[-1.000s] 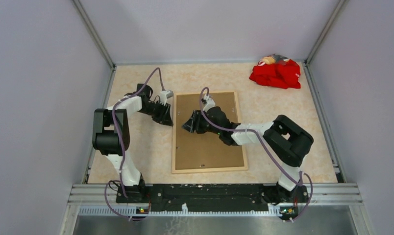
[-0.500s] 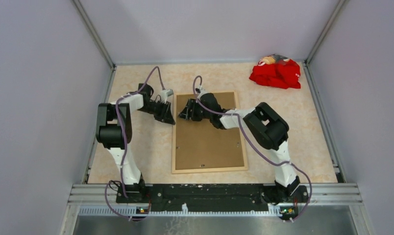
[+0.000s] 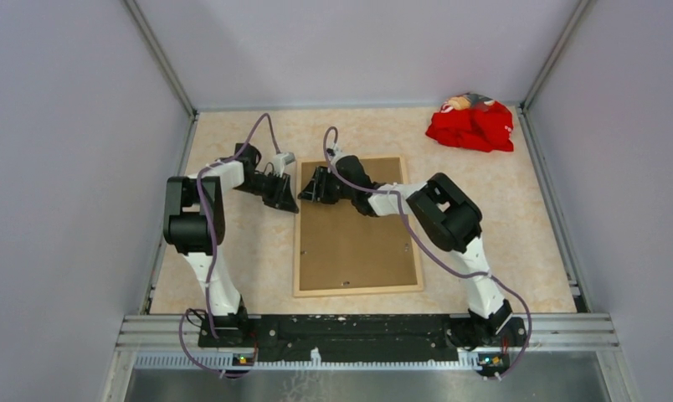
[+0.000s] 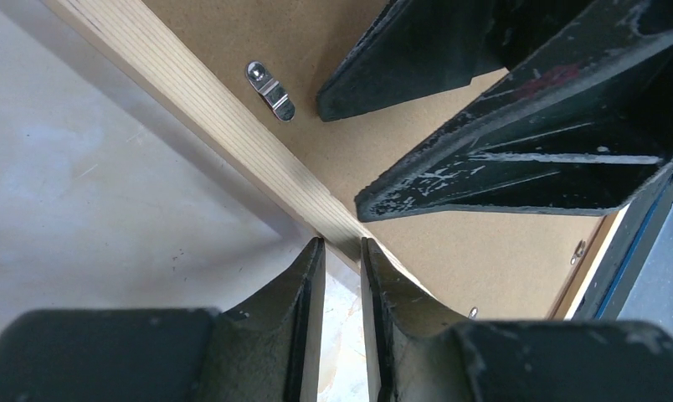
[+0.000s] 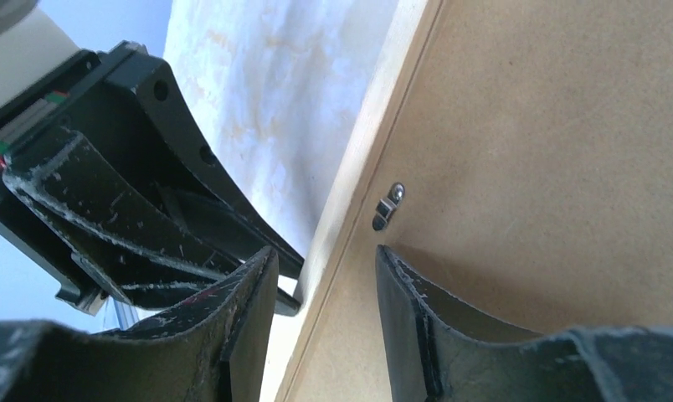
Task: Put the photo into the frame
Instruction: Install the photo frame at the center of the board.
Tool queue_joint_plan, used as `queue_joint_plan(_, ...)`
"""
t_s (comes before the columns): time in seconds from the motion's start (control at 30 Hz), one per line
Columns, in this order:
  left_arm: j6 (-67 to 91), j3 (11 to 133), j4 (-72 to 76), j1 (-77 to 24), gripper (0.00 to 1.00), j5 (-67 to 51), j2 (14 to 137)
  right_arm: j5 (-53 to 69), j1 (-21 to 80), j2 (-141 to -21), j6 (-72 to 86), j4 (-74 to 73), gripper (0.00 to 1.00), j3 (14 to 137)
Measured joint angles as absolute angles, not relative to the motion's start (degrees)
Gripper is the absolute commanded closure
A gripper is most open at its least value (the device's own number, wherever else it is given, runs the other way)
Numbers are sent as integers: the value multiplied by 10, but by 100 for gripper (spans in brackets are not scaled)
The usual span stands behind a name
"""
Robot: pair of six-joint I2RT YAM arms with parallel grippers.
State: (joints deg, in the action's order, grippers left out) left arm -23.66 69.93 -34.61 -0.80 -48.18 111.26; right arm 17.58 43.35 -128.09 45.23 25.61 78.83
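The frame point(image 3: 358, 290) of light wood lies face down on the table, with a brown backing board point(image 3: 358, 243) filling it. The photo is hidden. My left gripper point(image 3: 290, 201) sits just outside the frame's left rail point(image 4: 233, 117) near the far corner. Its tips point(image 4: 341, 244) are at the rail, a narrow gap between them showing the rail's edge and table. My right gripper point(image 3: 310, 191) faces it from over the board and stands open point(image 5: 325, 251). One finger is outside the rail point(image 5: 362, 151), the other over the board. A metal turn clip point(image 5: 388, 206) lies just ahead.
A red crumpled cloth point(image 3: 471, 124) lies at the far right corner. Grey walls close the table on three sides. Another small clip point(image 4: 269, 90) sits on the board by the rail. The two grippers are very close together.
My right gripper has swung from the middle of the board up and left to the frame's left rail. The left gripper has stayed put while its jaws narrowed.
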Motion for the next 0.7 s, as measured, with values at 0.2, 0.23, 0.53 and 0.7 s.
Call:
queue_joint_plan(0.2,-237,697,-343,-7,73,-486,1113,181,433,-1296,458,256,55,808)
queue_joint_plan(0.23,-237,696,-343,-7,73,-486,1113,181,433,-1297,459,257,55,808)
queue_joint_plan(0.53,-237,696,-343,-6,73,-487,1113,181,429,-1299,460,247,56,815)
queue_joint_plan(0.7,-239,696,-343,-6,74,-488,1113,185,427,-1299,460,240,57,819)
